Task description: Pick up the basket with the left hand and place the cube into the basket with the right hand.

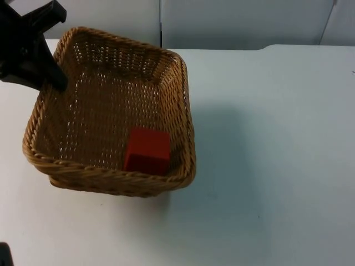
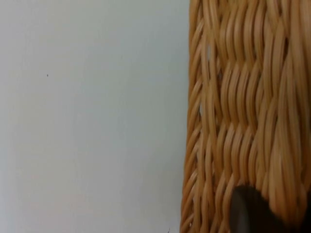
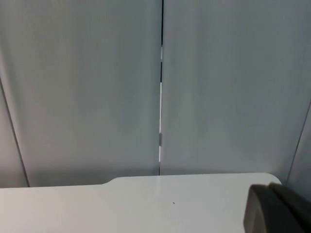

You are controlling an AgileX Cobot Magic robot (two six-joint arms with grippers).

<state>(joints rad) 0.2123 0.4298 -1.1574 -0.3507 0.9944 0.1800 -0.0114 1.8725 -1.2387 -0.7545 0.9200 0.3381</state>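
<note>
Left end effector [image 1: 55, 77] gripping basket [image 1: 177, 105] rim, cube [image 1: 147, 151] inside, white table [image 1: 266, 138]

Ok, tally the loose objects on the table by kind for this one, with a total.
Wicker basket: 1, held at its rim by the left gripper
Red cube: 1, inside the basket
Total: 2
</note>
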